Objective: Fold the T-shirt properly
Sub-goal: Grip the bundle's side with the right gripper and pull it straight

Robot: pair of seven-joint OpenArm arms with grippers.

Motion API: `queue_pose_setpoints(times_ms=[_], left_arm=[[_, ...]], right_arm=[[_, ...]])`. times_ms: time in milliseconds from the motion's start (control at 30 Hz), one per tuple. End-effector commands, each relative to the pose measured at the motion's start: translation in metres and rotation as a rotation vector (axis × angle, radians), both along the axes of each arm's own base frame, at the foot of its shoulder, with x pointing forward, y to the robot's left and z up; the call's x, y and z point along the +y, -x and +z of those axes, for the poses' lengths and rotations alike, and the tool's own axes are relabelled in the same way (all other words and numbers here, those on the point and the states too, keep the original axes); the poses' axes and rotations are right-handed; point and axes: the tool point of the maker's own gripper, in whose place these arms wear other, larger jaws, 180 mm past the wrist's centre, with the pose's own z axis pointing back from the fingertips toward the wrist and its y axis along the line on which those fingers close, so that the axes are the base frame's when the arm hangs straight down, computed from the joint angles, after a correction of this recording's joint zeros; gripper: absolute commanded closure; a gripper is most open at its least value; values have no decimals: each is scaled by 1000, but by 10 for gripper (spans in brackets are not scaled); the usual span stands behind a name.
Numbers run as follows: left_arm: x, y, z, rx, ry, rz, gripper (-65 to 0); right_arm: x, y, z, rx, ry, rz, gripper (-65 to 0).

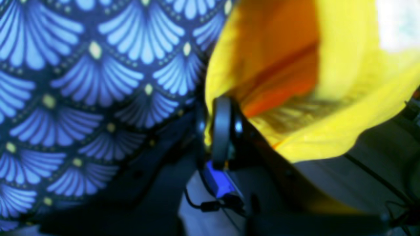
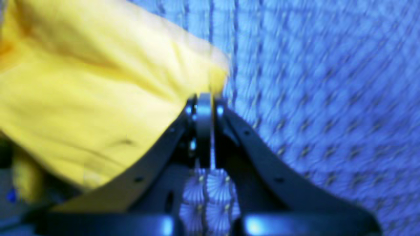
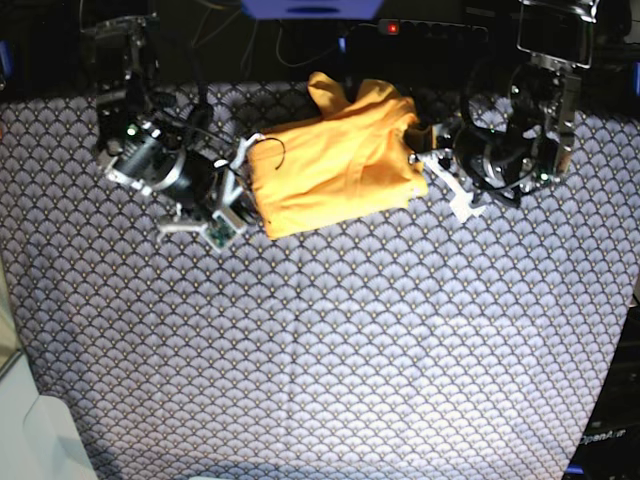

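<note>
The yellow-orange T-shirt (image 3: 335,165) is bunched into a rough rectangle near the back of the table, stretched between both arms. On the base view's right, my left gripper (image 3: 420,157) is shut on the shirt's edge. The left wrist view shows its closed fingertips (image 1: 218,108) pinching the yellow fabric (image 1: 328,82), which drapes over the arm. On the base view's left, my right gripper (image 3: 247,150) is shut on the opposite edge. The right wrist view shows its jaws (image 2: 206,101) pressed together on a corner of the cloth (image 2: 98,91). A sleeve lies crumpled behind the shirt.
The blue-grey scallop-patterned tablecloth (image 3: 320,350) covers the whole table. Dark equipment and cables line the back edge (image 3: 400,30). A pale surface (image 3: 40,440) shows beyond the table's front left corner.
</note>
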Motion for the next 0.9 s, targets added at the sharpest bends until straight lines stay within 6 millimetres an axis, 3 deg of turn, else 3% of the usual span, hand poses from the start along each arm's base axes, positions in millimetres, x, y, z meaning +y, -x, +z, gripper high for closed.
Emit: queue_pose_setpoints(times_ms=[0, 67, 400, 733, 800, 867], left_arm=[[3, -8, 7, -20, -1, 0, 0], [3, -8, 7, -20, -1, 0, 0], [3, -14, 11, -35, -1, 0, 0], [4, -16, 11, -38, -1, 1, 0], [4, -16, 11, -38, -1, 1, 0], [4, -16, 11, -38, -1, 1, 0]], right_arm=[[7, -2, 21, -59, -25, 15, 0], [9, 0, 28, -71, -26, 12, 0], [20, 32, -8, 37, -118, 4, 0], [14, 44, -73, 197, -183, -49, 0], [14, 45, -75, 201, -189, -51, 0], [14, 43, -66, 172, -185, -43, 0]])
